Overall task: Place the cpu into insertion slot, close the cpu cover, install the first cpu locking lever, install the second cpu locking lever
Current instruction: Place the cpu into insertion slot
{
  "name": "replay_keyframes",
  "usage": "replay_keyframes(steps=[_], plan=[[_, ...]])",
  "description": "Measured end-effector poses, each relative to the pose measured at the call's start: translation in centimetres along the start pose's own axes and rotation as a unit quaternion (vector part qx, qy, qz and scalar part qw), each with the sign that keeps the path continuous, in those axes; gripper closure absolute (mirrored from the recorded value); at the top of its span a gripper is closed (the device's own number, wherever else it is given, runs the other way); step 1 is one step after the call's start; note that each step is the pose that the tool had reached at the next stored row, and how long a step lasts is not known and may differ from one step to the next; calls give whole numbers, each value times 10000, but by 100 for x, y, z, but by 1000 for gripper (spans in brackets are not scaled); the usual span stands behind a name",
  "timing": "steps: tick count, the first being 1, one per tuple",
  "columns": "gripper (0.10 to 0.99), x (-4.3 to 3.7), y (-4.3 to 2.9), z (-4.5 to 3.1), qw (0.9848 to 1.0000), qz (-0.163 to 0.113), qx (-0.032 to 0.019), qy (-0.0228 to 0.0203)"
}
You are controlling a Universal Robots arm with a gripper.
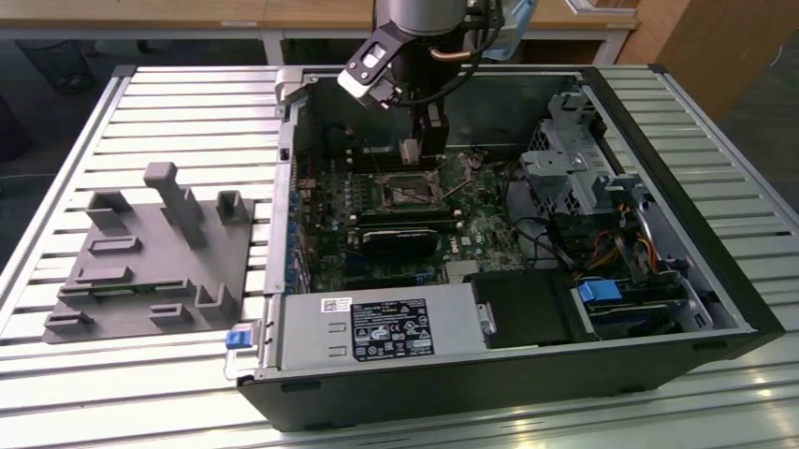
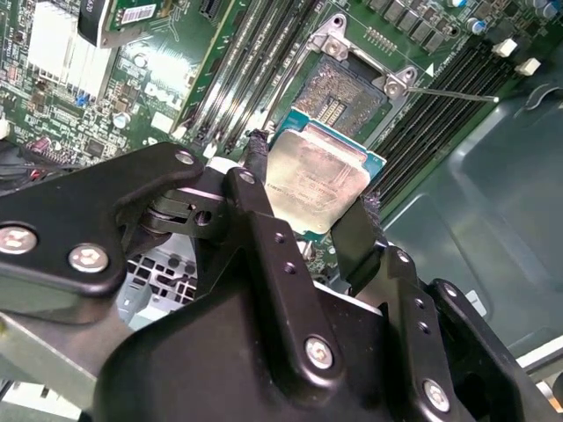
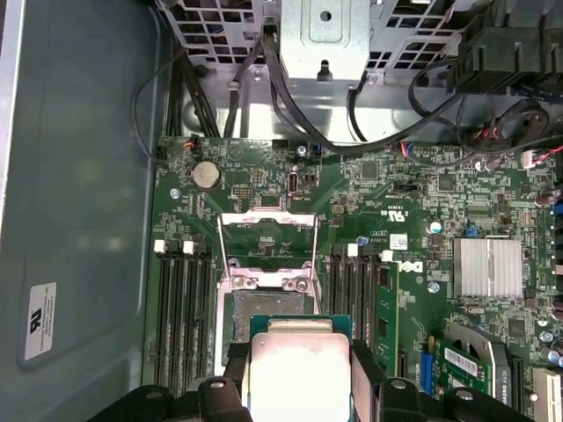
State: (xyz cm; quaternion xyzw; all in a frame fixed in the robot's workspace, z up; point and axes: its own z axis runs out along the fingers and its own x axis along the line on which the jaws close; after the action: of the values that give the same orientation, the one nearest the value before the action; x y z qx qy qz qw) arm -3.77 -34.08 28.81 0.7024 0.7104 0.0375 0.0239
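My gripper [image 1: 422,148] hangs inside the open computer case, just above the green circuit board. It is shut on the cpu [image 2: 321,180], a flat square chip with a pale metal face, held by two opposite edges between the black fingers [image 2: 256,167]. The insertion slot [image 2: 347,92] lies uncovered a short way beyond the chip, dark in the centre with a silvery rim. In the first wrist view the cpu [image 3: 299,365] hovers at the near edge of the slot [image 3: 264,308]. The cpu cover [image 3: 266,239] stands flipped open on the slot's far side. A thin wire lever [image 2: 449,92] sticks out beside the socket.
Long black memory slots [image 3: 180,308] flank the socket on both sides. A finned heat sink [image 3: 486,266], cables [image 3: 290,97] and a drive cage [image 1: 574,159] crowd the case. A grey power supply [image 1: 374,327] sits at its front. A grey fixture block [image 1: 150,253] lies on the slatted table.
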Motion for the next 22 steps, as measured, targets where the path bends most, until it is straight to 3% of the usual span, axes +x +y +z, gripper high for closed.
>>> replay_keyframes(steps=[22], plan=[[545, -2, -7, 85, 10000, 0, 0, 0]])
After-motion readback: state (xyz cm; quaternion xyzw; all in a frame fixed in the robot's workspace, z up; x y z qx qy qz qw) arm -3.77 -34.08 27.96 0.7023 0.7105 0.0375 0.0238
